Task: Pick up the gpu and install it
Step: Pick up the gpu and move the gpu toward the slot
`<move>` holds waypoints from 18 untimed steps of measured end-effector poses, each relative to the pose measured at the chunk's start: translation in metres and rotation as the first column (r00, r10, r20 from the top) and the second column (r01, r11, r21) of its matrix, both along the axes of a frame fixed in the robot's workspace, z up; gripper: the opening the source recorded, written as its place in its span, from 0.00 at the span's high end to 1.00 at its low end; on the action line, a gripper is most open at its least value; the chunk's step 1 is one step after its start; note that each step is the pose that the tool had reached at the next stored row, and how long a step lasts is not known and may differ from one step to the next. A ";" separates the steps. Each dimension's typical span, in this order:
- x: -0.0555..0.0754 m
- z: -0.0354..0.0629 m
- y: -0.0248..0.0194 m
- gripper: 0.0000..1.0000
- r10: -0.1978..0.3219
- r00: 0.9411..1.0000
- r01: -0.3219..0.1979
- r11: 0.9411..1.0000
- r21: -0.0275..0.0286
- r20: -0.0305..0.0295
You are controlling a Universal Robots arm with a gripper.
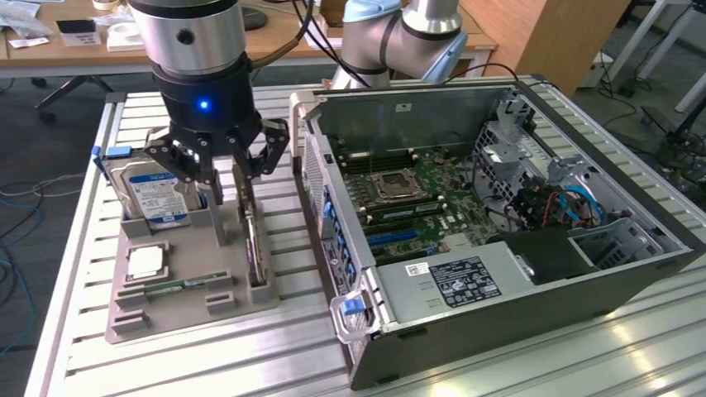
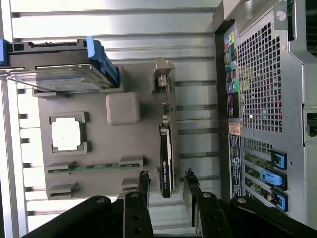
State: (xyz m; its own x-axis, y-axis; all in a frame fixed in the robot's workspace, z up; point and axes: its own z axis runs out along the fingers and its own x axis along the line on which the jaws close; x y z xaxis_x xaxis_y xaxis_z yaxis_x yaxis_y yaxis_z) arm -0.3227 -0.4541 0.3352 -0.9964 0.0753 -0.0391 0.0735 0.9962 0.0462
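Note:
The gpu (image 2: 167,148) stands on its long edge in a slot along one side of the grey holder tray (image 2: 94,136), its silvery bracket (image 2: 163,79) at the far end. In the exterior view the gpu (image 1: 255,248) is a thin dark card on the tray's side nearest the computer case. My gripper (image 1: 228,186) hangs just above it, open. From the wrist, my gripper (image 2: 167,181) has one black finger on each side of the card's near end, with a gap on both sides. Nothing is held.
The tray (image 1: 188,306) also carries a hard drive (image 1: 155,194) with a blue-white label, a processor chip (image 1: 147,263) and a narrow green memory stick (image 1: 177,287). The open computer case (image 1: 617,273) lies at the exterior view's right, motherboard (image 1: 408,203) exposed. All rest on a slatted metal table (image 1: 221,364).

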 end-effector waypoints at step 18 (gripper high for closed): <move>0.000 -0.0147 0.0000 0.58 0.000 1.000 0.000 1.000 0.000 0.000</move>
